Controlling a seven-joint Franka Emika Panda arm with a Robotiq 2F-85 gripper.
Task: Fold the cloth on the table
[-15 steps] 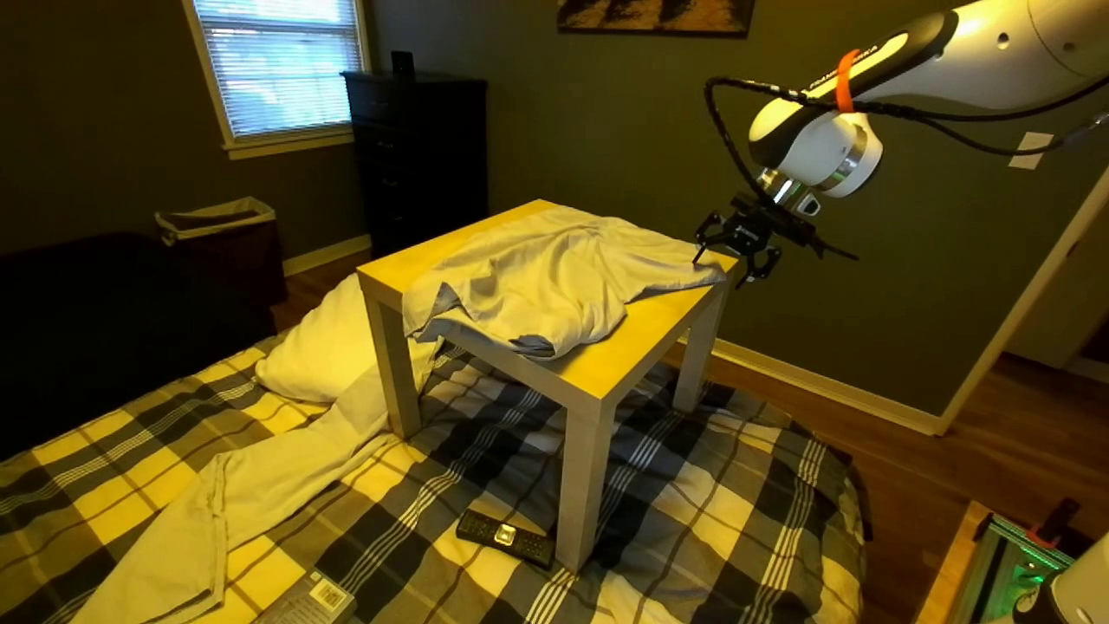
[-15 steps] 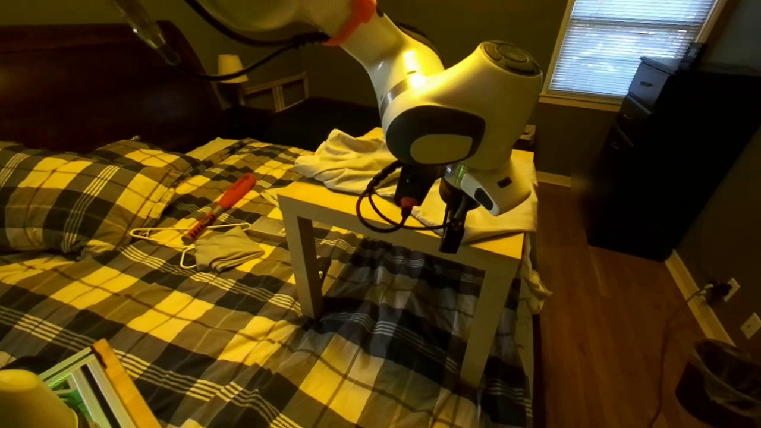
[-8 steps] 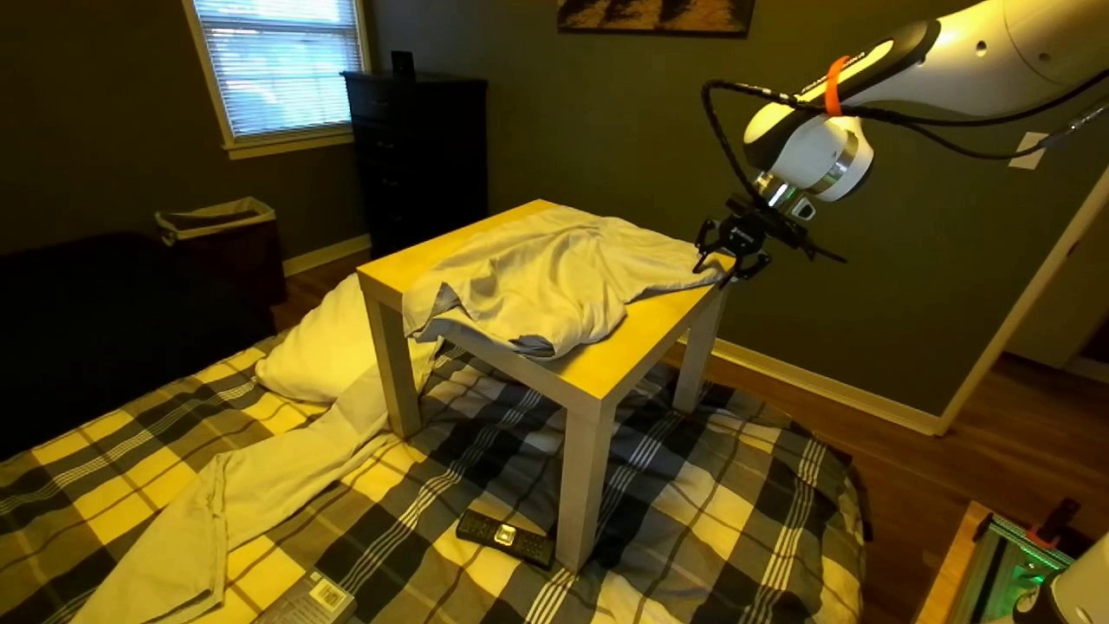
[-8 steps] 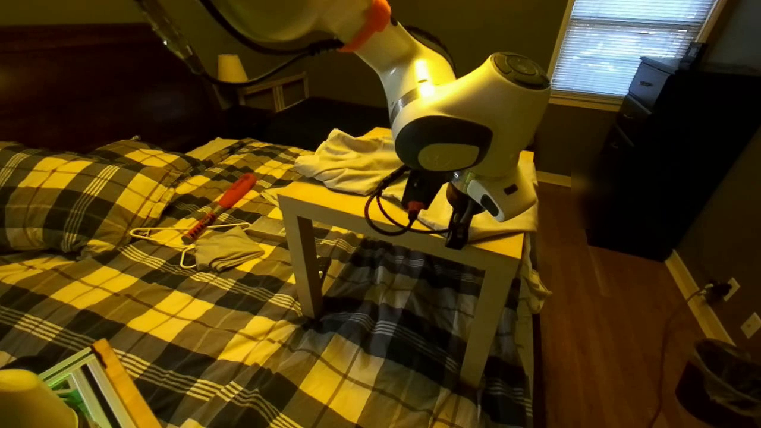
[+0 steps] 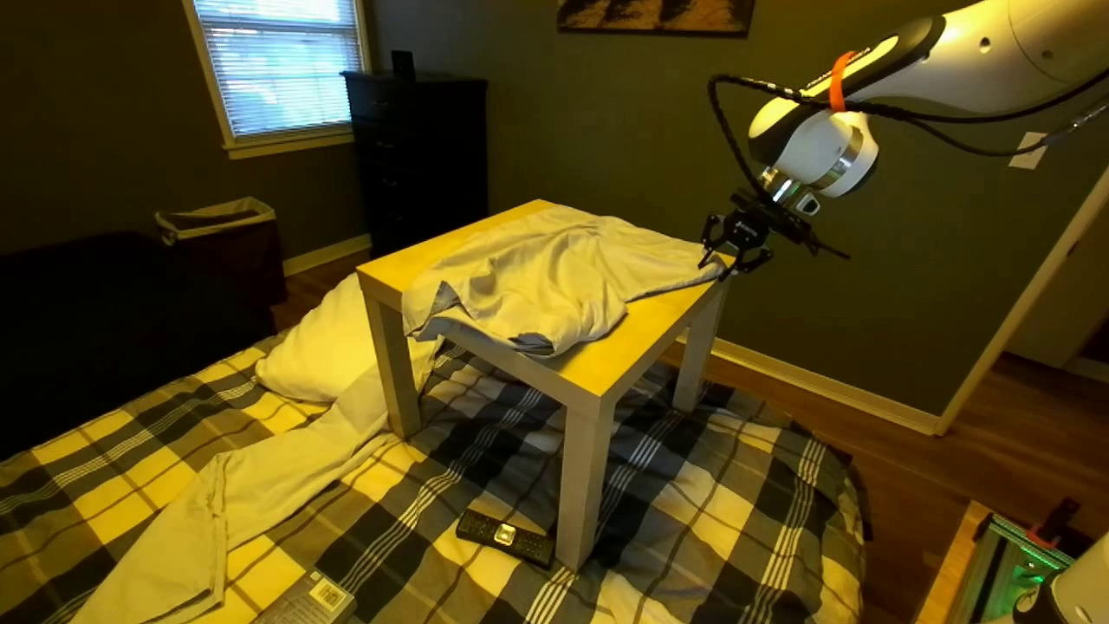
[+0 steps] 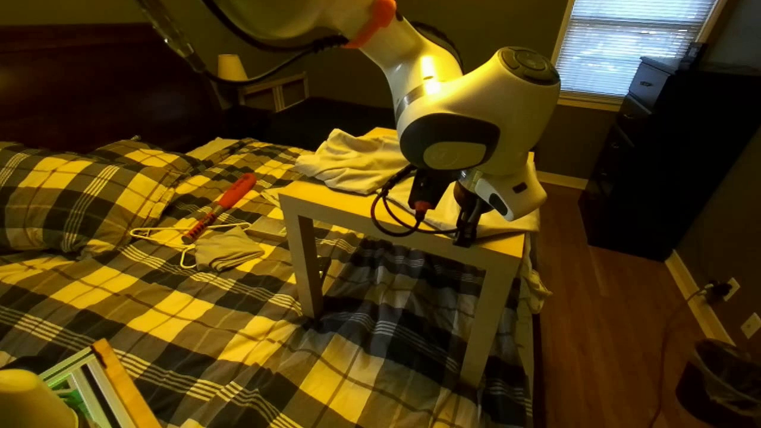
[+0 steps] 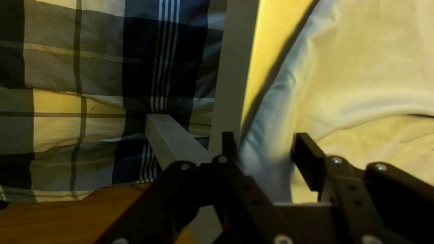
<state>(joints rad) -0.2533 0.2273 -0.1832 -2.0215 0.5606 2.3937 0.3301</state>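
Behind the table (image 5: 645,347) stands a dark cabinet (image 5: 420,156); the table itself rests on a plaid blanket (image 5: 736,485).

Location of work: the cloth (image 5: 554,269) lies wrinkled over most of the yellow table. One end droops over a side; another part narrows toward a corner, where the gripper (image 5: 713,269) is positioned in an exterior view.

Gripper condition: partly spread. In the wrist view, the fingers (image 7: 307,156) stand to either side of a raised, bluish edge of the cloth, one over the rim of the table and the other over fabric. Blur prevents confirming contact with either finger.

Recent change: the gap between the fingers appears narrower than a second ago, and the gripper sits slightly higher than half a second ago. The main folds of the cloth keep the same layout.

Significance: the narrowing gap suggests that a grasp of the edge is being attempted; no fold appears complete. The next move calls for closing on the edge, verifying capture, then lifting and carrying it inward. Caution: thin fabric may slip free if only a small ridge is caught
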